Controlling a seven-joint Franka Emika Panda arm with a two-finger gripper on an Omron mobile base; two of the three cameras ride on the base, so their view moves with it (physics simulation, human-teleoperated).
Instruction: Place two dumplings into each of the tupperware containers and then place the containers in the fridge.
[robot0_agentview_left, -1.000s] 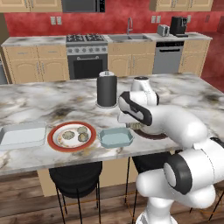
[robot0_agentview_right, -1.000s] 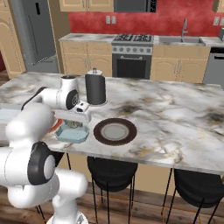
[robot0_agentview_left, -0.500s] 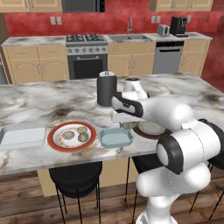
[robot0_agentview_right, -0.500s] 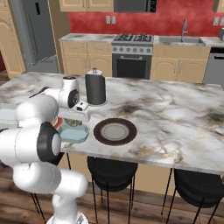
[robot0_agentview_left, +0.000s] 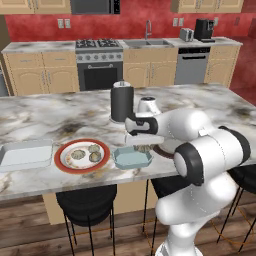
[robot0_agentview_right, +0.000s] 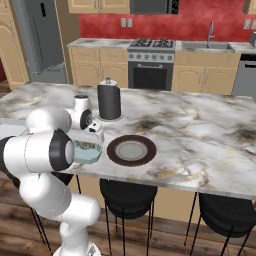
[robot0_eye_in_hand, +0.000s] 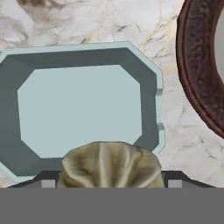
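Fingers (robot0_eye_in_hand: 109, 183): spread wide around one dumpling (robot0_eye_in_hand: 109, 164), which sits between the two dark tips in the hand view; held, by the look of it, not resting on anything.

Blue container (robot0_eye_in_hand: 81, 105): directly below the held dumpling, interior bare, no dumpling in it yet. It stands near the front edge of the surface (robot0_agentview_left: 60, 112), just beside the red-rimmed plate (robot0_agentview_left: 82, 155) on one side and the dark brown plate (robot0_agentview_right: 131, 150) on the other (the brown rim also shows at the right of the hand view).

Red-rimmed plate: carries three dumplings (robot0_agentview_left: 86, 153), grouped toward its middle.

White container (robot0_agentview_left: 26, 153): translucent, rectangular, at the front left part of the surface, beyond the red-rimmed plate; appears to hold nothing.

Black canister (robot0_agentview_left: 122, 102): upright, farther back toward the middle of the surface, behind the arm's wrist.

Fridge (robot0_agentview_right: 37, 37): tall, grey, against the back wall at the left of the right base view, well apart from the surface; door seems shut.

Status, judged: first dumpling is poised over the blue container, release pending. Remaining: drop this one, bring a second to the blue container, move the last two to the white container, then carry both containers to the fridge. The task is in its early part.
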